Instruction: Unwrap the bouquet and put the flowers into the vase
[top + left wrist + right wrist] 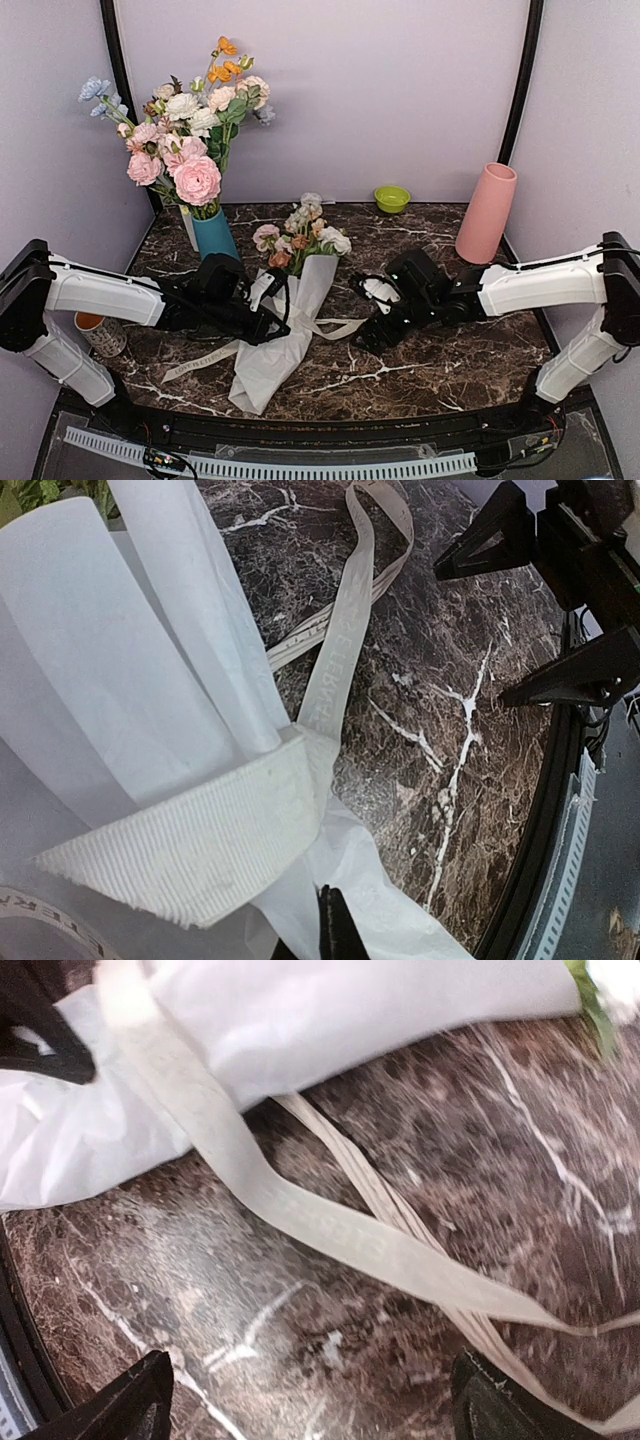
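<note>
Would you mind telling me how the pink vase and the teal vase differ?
The pink vase is taller and stands at the back right; the teal vase is shorter and stands at the back left. The pink vase has no flowers rising from it, while the teal vase holds a big mixed arrangement. Both stand on the marble table.

pink vase [486, 213], cream ribbon [330, 1235], dark marbled table [440, 350]

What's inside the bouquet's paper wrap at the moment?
White, cream and pink flowers poke out of the top opening of the paper wrap. Everything below the heads is covered by the paper, so the rest inside cannot be seen.
</note>
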`<state>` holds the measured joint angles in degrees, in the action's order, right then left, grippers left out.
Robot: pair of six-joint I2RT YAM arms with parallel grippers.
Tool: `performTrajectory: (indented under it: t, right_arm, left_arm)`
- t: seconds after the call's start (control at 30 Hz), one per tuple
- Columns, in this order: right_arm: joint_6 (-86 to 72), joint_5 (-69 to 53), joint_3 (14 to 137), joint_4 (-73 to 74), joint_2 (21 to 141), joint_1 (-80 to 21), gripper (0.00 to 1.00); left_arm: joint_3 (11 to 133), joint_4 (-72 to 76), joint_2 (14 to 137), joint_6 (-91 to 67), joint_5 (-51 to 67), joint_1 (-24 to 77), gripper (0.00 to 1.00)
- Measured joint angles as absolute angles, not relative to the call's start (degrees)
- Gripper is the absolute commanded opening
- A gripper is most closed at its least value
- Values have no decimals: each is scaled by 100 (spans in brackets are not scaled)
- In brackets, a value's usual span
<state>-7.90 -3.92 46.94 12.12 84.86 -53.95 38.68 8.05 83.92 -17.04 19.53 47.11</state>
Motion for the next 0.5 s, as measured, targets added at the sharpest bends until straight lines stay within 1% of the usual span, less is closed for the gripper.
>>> performTrajectory:
  t: [0.07,0.23,0.37,0.5]
  right_arm:
    - [-530,-456,4692,825,8637,-5481,83]
    - [27,-528,4753,-183,9376,-5583,74]
    - [239,-648,4790,-735,9859,-5586,70]
    - [322,-821,4971,-1131,10289,-5586,68]
  left_arm:
    - [3868,801,8394,-1697,1955,4711,0]
    - [3870,792,8394,-1686,1981,4711,0]
    - [3876,744,8394,-1662,2018,4709,0]
    - [3909,698,8394,-1651,2049,4709,0]
